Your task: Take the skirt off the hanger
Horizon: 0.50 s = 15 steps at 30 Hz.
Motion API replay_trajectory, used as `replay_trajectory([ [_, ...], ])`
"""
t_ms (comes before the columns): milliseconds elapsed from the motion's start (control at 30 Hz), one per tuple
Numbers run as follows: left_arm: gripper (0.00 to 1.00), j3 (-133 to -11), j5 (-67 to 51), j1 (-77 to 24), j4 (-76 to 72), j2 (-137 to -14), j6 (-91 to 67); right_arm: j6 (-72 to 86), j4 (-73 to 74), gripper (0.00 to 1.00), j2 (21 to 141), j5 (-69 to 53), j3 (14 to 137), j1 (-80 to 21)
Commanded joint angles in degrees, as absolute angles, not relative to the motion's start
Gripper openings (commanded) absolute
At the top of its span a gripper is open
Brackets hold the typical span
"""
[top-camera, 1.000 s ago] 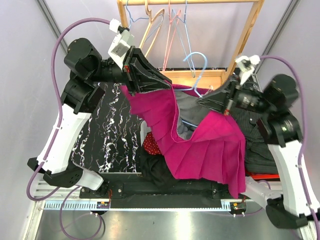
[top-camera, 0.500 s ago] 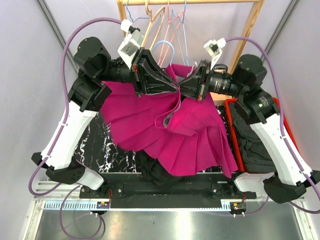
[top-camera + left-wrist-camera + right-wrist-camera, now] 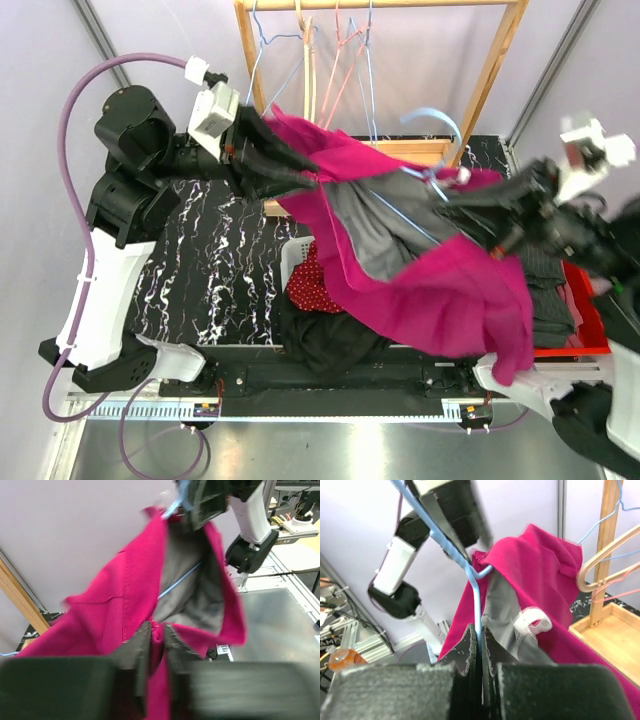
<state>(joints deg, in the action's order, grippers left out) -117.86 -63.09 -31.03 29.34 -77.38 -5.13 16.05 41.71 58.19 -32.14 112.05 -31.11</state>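
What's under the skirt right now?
Below the skirt: a white basket rim, red dotted cloth and black cloth. The rest of the basket is hidden by the fabric.

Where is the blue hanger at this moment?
Right of centre in the top view: the blue hanger is pinched in the right end effector, its wire inside the pink skirt, near the wooden rack.

Legible txt: none, all 3 views. On skirt (image 3: 540,565), white loop tag (image 3: 532,621): no print seen. Table's front rail scale (image 3: 140,410): ticks only, nos. unreadable.
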Motion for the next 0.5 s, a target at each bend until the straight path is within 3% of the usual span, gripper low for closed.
replay_trajectory([
  [0,0.67,-118.92,-59.42,-30.67,31.99,-76.55,-1.32,18.63,36.13,0.0,55.46,-33.83,105.92,-31.2],
  [67,0.99,-118.57,-58.63,-30.67,32.25,-76.38,-0.36,19.95,33.5,0.0,54.32,-34.19,101.97,-31.29],
  [233,0.99,-119.09,-52.57,-30.5,35.33,-76.2,3.59,21.36,26.9,0.0,52.73,-37.0,95.11,-31.29],
  [467,0.99,-116.22,-46.77,-30.06,41.83,-77.52,20.79,21.53,26.45,0.0,53.88,-38.06,95.88,-31.29],
])
